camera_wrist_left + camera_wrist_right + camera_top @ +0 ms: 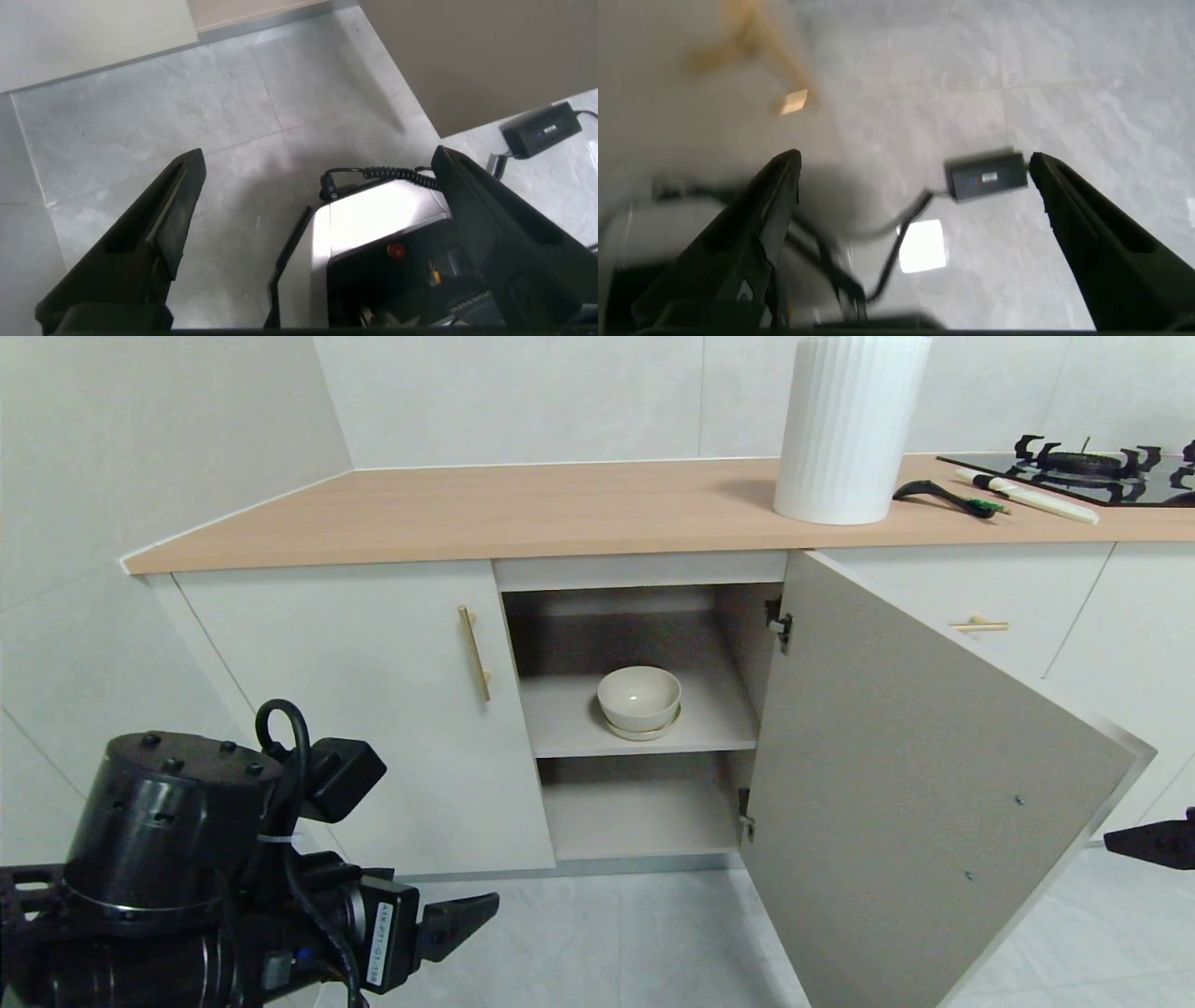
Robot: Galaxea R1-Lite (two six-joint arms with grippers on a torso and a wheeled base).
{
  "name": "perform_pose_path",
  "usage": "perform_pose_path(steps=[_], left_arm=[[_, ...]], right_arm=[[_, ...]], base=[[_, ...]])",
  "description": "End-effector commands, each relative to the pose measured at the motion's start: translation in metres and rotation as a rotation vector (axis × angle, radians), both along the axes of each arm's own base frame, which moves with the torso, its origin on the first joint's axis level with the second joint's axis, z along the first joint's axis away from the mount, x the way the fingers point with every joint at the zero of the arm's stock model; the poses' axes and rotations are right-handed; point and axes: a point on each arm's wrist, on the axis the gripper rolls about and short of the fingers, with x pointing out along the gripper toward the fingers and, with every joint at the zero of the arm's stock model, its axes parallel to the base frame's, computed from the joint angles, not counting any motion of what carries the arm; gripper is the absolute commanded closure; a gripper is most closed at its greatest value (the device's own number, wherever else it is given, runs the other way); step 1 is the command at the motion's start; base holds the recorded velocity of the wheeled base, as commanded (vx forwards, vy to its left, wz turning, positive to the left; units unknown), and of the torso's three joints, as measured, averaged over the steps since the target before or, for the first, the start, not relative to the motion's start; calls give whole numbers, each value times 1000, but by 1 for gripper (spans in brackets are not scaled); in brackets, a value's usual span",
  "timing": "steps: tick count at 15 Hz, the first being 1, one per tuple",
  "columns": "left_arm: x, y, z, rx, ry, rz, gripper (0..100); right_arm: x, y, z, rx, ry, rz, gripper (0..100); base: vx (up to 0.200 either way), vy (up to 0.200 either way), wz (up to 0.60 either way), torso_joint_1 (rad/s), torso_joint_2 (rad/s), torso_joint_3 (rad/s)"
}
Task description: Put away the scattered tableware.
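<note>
A beige bowl sits on a small plate on the middle shelf of the open cabinet. On the wooden counter, a black utensil and a long white utensil lie beside the stove. My left gripper hangs low over the floor in front of the shut left door, far from the bowl. In the left wrist view the left gripper is open and empty. My right gripper is low, past the open door. In the right wrist view the right gripper is open and empty.
The cabinet door is swung wide open toward me. A tall white ribbed vase stands on the counter. A gas stove is at the far right. A black box with a cable lies on the tiled floor.
</note>
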Motion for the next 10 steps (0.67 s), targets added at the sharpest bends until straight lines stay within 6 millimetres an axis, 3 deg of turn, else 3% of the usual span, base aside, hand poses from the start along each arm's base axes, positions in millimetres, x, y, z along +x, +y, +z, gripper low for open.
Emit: perform_pose_path(steps=[1,4,10], left_arm=[[0,0,0,-1,-1,0,0],[0,0,0,-1,-1,0,0],[0,0,0,-2,-1,1,0]], right_arm=[[20,-7,-16,-3,42,-57,0],[39,-14,-24,5,21,-101,0],[41,-3,-33,8,53,-47,0]], base=[[0,0,0,0,0,0],[0,0,0,0,0,0],[0,0,0,0,0,0]])
